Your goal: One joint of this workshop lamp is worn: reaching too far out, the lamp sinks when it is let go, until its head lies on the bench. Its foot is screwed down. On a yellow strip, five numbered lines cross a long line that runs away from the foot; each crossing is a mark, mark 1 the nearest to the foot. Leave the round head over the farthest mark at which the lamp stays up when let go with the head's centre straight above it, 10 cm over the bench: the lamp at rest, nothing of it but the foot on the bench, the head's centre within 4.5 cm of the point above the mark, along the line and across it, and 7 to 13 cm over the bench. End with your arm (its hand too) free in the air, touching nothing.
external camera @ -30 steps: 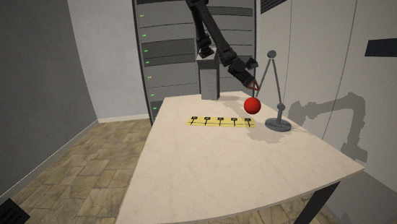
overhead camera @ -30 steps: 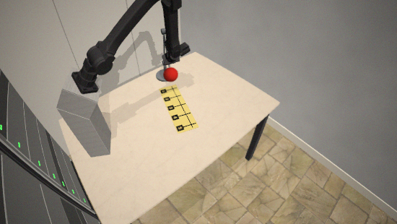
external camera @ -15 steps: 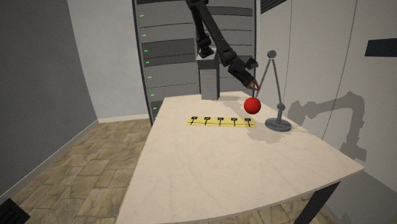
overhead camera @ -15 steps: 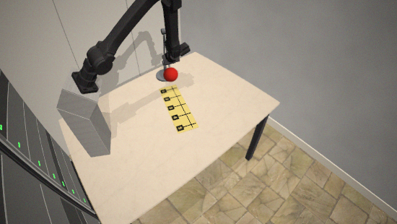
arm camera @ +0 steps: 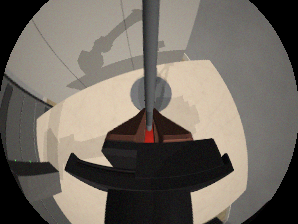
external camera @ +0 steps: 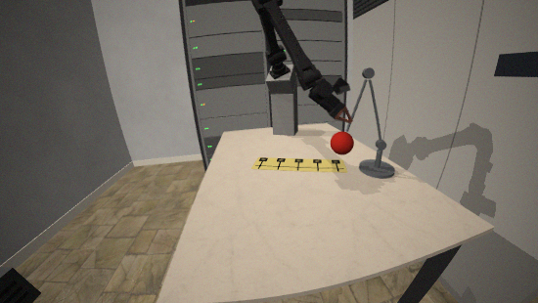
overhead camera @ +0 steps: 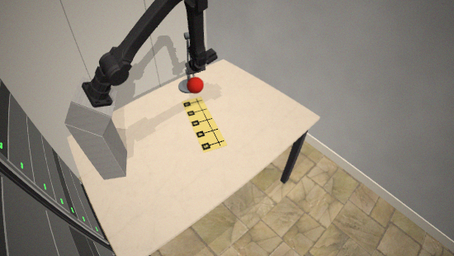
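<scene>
The lamp has a round grey foot [external camera: 377, 168] on the bench, two thin grey rods folded at a high elbow [external camera: 368, 73], and a round red head [external camera: 341, 143]. The head hangs above the bench between the foot and the near end of the yellow strip [external camera: 299, 164]; it also shows in the top view [overhead camera: 195, 84]. The strip [overhead camera: 205, 124] carries five numbered cross lines on a long line. My gripper [external camera: 343, 117] is shut on the lamp's upper rod just above the head. In the wrist view the rod [arm camera: 150, 50] runs up from between the fingertips, with the foot [arm camera: 149, 91] behind it.
A grey block [overhead camera: 96, 136] carries the arm's base at the bench's left side. A server rack [external camera: 230, 73] stands behind the bench. A wall runs close behind the lamp. The bench's far edge lies just past the foot.
</scene>
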Robot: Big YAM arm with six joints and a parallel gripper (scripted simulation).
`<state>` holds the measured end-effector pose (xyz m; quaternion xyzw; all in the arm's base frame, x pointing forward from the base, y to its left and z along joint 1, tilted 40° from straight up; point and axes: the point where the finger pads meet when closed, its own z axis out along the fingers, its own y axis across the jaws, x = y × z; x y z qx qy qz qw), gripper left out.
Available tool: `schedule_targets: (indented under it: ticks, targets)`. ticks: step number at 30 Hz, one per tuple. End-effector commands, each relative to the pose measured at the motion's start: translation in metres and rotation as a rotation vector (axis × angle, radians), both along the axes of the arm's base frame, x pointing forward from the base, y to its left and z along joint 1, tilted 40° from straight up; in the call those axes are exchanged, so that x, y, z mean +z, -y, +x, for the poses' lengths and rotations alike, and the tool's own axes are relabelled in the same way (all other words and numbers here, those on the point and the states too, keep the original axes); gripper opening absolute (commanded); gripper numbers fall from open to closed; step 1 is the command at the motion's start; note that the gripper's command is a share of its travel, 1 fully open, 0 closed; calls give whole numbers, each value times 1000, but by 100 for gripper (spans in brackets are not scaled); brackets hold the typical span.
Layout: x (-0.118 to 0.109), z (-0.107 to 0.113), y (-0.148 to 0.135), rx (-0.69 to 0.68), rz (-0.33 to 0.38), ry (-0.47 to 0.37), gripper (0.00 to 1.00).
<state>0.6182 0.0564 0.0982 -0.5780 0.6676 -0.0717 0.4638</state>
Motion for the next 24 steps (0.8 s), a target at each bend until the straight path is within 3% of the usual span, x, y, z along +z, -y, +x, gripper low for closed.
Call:
schedule_targets:
  ticks: [1, 24]
  targets:
    - [-12, 1, 28, -56, -35, -11, 0]
    - [-22, 8, 40, -56, -35, -11, 0]
